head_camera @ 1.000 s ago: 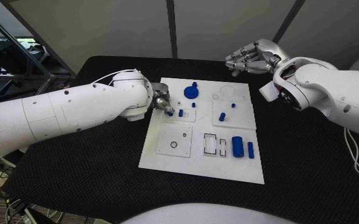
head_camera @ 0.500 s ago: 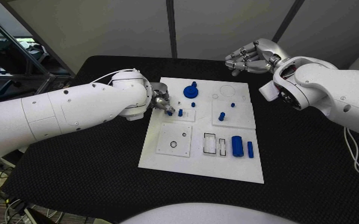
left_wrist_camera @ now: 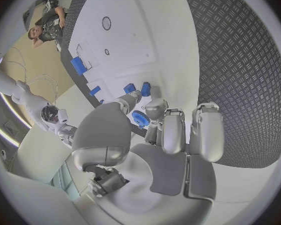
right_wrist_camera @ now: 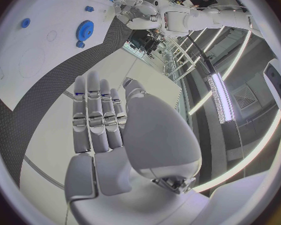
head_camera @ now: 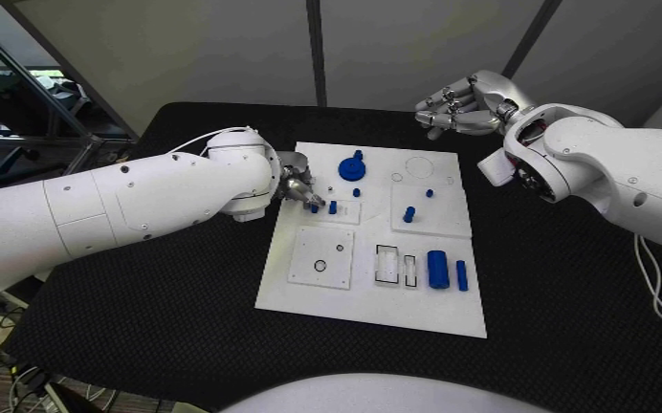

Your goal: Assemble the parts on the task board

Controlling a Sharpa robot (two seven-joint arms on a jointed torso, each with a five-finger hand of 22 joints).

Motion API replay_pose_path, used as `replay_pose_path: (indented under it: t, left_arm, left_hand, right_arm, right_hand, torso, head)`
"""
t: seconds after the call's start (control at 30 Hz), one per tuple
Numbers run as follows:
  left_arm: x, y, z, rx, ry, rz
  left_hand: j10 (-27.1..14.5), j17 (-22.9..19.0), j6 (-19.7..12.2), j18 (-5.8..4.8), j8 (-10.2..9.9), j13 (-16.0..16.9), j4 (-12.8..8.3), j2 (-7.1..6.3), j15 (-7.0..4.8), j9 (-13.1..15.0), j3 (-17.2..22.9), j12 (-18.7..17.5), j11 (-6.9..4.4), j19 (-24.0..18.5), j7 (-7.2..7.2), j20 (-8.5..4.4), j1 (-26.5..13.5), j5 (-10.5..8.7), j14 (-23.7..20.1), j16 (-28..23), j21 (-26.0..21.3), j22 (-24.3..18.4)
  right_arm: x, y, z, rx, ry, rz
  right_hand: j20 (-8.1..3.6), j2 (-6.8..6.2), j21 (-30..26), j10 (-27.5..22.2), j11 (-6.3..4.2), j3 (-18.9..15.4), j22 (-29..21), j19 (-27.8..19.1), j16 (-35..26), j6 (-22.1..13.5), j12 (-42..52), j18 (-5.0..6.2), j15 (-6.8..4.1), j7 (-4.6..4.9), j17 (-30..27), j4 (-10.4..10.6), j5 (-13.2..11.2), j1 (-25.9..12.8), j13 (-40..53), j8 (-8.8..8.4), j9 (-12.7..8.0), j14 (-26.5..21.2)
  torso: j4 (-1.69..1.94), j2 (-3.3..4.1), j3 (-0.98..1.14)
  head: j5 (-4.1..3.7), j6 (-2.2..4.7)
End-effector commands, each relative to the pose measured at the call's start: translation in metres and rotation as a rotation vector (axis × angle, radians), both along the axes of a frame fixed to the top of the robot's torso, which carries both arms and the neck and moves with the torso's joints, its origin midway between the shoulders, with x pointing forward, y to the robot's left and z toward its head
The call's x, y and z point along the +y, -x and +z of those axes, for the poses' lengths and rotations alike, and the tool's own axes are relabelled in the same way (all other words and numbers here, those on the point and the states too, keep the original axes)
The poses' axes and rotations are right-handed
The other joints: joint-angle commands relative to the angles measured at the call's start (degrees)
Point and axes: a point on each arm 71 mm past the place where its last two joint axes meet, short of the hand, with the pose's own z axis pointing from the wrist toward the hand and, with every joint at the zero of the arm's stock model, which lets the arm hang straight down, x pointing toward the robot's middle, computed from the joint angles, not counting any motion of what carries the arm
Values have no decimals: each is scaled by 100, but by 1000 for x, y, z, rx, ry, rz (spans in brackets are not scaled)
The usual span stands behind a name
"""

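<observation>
Head view: left hand (head_camera: 297,190) fingertips shut above small blue part (head_camera: 313,208) at task board (head_camera: 345,303) left edge.

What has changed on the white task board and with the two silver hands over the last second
Nothing visibly changed. The left hand stays at the left edge of the white task board, its fingertips by a small blue peg. The right hand stays raised beyond the board's far right corner, holding nothing. The blue gear and the other blue parts lie where they were.

The black table (head_camera: 165,279) carries the white task board (head_camera: 352,303).
</observation>
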Motion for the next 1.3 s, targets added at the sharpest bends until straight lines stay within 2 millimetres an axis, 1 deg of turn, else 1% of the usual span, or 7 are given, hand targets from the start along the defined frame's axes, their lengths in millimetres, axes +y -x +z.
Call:
replay_pose_path:
  t: [0.03,0.73,0.87,0.97,1.07,1.17,1.3]
  left_arm:
    - [1,-1,0,-6,-11,9]
    - [11,-6,8,-90,110,109]
    - [13,-9,16,-136,194,138]
    - [13,-11,21,-169,265,140]
    - [10,-14,26,-212,362,124]
    - [3,-16,32,-273,445,82]
    - [-11,-17,37,-339,513,-16]
  left_hand:
    - [22,801,49,-30,-17,12,55,21,-40,14,-221,29,19,214,-8,-23,-41,-20,417,11,27,671]
    - [-149,797,-26,14,-79,-245,522,74,-32,23,-1338,-158,37,142,10,-23,1,-3,415,2,-172,530]
    - [-555,759,-251,141,-179,-804,675,88,47,-15,-1727,-584,133,-110,114,45,283,7,398,-38,-759,54]
    - [-1356,416,-618,431,-389,-1709,727,145,201,-145,-1892,-1382,299,-847,308,168,582,22,219,-402,-2314,-1192]
    - [-2048,-1335,-1040,728,-649,-1926,681,196,457,-388,-1971,-1740,563,-1960,550,364,1090,25,-917,-2364,-4398,-2772]
    - [-2363,-2376,-1163,736,-826,-2108,582,176,593,-654,-2024,-1901,712,-2129,704,518,1568,24,-1667,-3532,-4821,-3066]
    - [-2797,-2808,-1132,756,-1067,-2529,228,244,684,-1038,-1673,-2351,833,-2344,791,640,2547,45,-2152,-4022,-5297,-3400]
  right_arm:
    - [1,0,1,-5,-4,6]
    - [0,-1,1,-6,-4,3]
    - [0,-1,1,-6,-3,0]
    - [-1,-2,1,-7,-2,-4]
    - [-1,-2,1,-8,-2,-8]
    - [-1,-3,0,-9,-2,-10]
    - [-1,-3,0,-11,-2,-10]
  right_hand:
    - [24,-19,-25,-42,2,36,-12,-15,-29,-14,-22,19,19,18,-8,7,25,-24,-10,30,1,-18]
    - [30,-28,-43,-60,11,51,-21,-21,-50,-24,-25,17,27,25,-14,7,26,-36,-22,28,0,-31]
    - [33,-26,-52,-68,12,69,-26,-24,-61,-28,-25,18,29,26,-17,2,31,-32,-29,28,0,-36]
    - [34,-25,-58,-72,12,83,-29,-24,-67,-30,-24,18,29,26,-19,-3,39,-25,-34,28,0,-36]
    - [35,-26,-64,-77,12,99,-32,-24,-74,-34,-24,19,29,27,-21,-10,49,-15,-39,28,0,-38]
    - [35,-28,-69,-81,12,116,-35,-23,-81,-36,-23,20,29,28,-23,-17,56,-4,-44,29,0,-39]
    - [35,-28,-73,-83,12,128,-37,-23,-85,-37,-22,21,28,27,-24,-22,60,5,-48,29,0,-38]
  torso:
    - [5,2,-2]
    - [7,-4,-3]
    - [-2,1,-1]
    - [7,-2,3]
    - [7,1,1]
    - [-2,0,6]
    - [-8,6,4]
  head:
    - [0,-9]
    - [-4,15]
    - [-14,41]
    - [-38,45]
    - [-51,65]
    - [-84,85]
    - [-114,129]
